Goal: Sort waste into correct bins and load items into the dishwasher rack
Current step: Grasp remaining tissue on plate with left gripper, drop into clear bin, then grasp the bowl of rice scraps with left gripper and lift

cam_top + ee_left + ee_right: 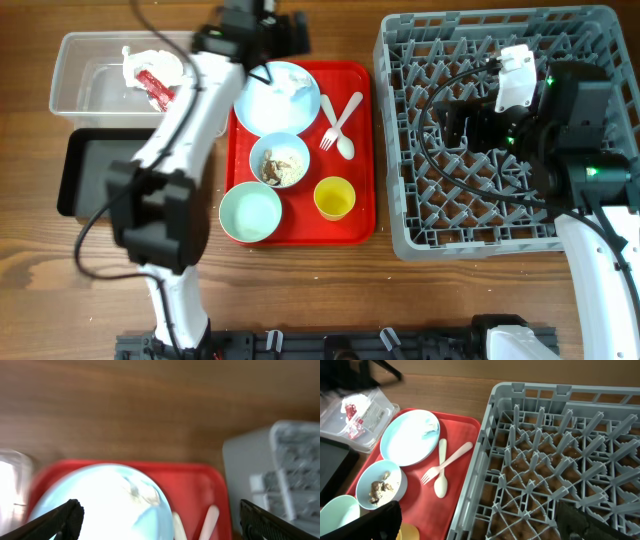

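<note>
light blue plate (278,97) sits on the red tray (365,150), left jaws apart and empty above it, right jaws apart over the rack (392,140); best pinch one rim squarely, lift level.

I see a brown wooden worktop (350,300) carrying four things directly: a clear tub (72,80) at the upper left of the overhead frame, a black tray (90,170) just below it, a red tray (362,140) at centre, and the grey dishwasher rack (400,190) on the right, just beside the red tray
</note>
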Tool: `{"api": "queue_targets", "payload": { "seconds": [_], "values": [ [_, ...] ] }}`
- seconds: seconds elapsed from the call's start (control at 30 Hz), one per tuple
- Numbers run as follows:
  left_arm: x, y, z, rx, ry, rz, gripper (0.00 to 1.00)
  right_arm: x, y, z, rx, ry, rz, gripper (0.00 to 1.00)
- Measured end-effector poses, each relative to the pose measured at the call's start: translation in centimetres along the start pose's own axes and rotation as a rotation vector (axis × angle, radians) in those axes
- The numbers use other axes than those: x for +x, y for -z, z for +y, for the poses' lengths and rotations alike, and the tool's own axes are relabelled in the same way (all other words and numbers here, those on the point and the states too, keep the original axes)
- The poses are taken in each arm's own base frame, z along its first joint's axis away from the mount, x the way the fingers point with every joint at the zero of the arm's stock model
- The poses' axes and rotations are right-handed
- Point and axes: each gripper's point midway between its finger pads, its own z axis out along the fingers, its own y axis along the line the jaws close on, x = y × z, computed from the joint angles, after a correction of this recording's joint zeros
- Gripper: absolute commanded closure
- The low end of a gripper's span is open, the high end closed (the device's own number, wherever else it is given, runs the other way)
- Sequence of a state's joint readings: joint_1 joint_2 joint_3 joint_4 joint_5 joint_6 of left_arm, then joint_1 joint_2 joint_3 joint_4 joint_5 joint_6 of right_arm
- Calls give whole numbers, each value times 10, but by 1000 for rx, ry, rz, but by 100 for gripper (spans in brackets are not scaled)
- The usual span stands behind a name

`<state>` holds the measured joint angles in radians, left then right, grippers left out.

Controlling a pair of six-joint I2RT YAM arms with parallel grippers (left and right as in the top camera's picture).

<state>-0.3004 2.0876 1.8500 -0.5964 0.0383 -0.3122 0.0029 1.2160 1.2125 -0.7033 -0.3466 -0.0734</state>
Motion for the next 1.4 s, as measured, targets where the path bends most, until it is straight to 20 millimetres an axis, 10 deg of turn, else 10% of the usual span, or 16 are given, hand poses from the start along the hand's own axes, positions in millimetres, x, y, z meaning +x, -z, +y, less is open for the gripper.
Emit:
{"api": "queue_targets", "payload": {
  "seconds": [0.37,0.63,0.87,1.07,1.23,1.4],
  "values": [
    [69,-84,39,-166,11,155,20,4,-1,0,-1,-7,18,0],
    [88,-103,49,-193,14,195,96,5,-1,0,-1,-7,20,0],
    [89,-103,50,-199,16,201,96,7,-1,0,-2,-10,29,0],
    [63,-48,41,-194,22,181,96,9,-1,0,-3,-13,35,0],
    [-22,70,62,-187,103,-27,95,9,-1,0,-3,-14,38,0],
    [-24,82,154,-337,229,8,39,11,-1,1,-3,-17,45,0]
  ]
}}
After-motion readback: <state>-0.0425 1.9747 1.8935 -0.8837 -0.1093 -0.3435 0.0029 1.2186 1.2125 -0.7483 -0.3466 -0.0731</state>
